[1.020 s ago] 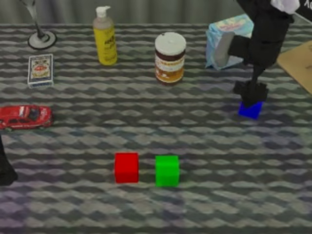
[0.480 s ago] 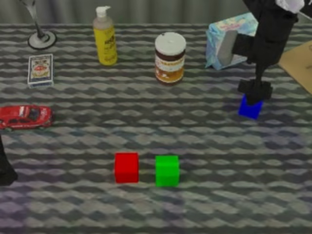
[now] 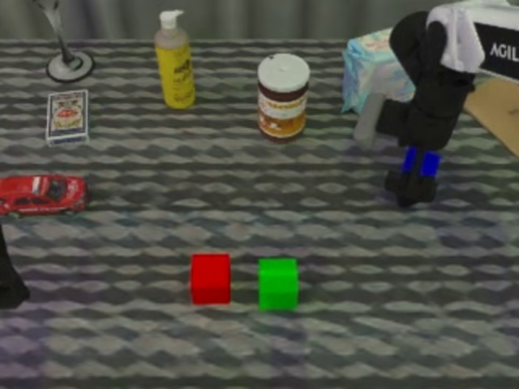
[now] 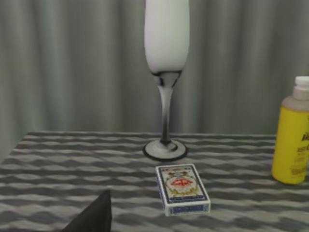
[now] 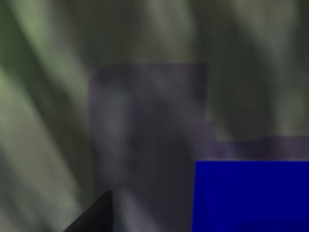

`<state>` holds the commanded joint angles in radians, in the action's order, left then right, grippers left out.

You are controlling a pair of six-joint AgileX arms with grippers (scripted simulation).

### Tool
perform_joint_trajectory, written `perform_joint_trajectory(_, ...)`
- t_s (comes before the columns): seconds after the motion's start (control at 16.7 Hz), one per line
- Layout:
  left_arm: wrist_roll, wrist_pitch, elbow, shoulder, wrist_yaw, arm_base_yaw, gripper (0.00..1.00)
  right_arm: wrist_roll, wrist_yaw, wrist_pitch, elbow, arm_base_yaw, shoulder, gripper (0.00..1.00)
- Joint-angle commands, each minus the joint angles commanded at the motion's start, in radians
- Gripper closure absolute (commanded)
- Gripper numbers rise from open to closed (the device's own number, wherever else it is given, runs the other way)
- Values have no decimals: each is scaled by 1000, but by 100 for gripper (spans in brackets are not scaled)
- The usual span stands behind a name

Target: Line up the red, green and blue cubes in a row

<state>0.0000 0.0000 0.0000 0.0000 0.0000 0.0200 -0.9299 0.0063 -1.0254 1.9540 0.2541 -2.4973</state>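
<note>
The red cube (image 3: 211, 279) and the green cube (image 3: 278, 284) sit side by side near the front middle, a small gap between them. The blue cube (image 3: 430, 164) shows at the right, partly hidden behind my right gripper (image 3: 412, 190), whose dark fingers reach down just in front of it. In the right wrist view the blue cube (image 5: 251, 195) fills one lower corner, and one finger (image 5: 94, 215) stands well apart from it, so the gripper is open. My left gripper (image 3: 8, 288) is parked at the left edge, open.
Along the back stand a wine glass (image 3: 69, 65), a card deck (image 3: 67, 115), a yellow bottle (image 3: 175, 69), a brown jar (image 3: 283, 96) and a pale blue packet (image 3: 369, 61). A red toy car (image 3: 42, 194) lies left. A tan board (image 3: 499, 105) lies far right.
My right arm has swung lower and forward over the blue cube. Its fingers now show in front of the cube instead of behind it. The cube's blue shows slightly farther back.
</note>
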Motion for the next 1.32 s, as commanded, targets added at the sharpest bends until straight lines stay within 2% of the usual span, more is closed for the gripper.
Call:
perform_joint_trajectory(0.24, 0, 0, 0, 0, 0, 0, 0, 0, 0, 8, -7, 0, -3, 0)
perform_joint_trajectory(1.02, 0, 0, 0, 0, 0, 0, 0, 0, 0, 8, -7, 0, -3, 98)
perform_joint_trajectory(1.32, 0, 0, 0, 0, 0, 0, 0, 0, 0, 8, -7, 0, -3, 100)
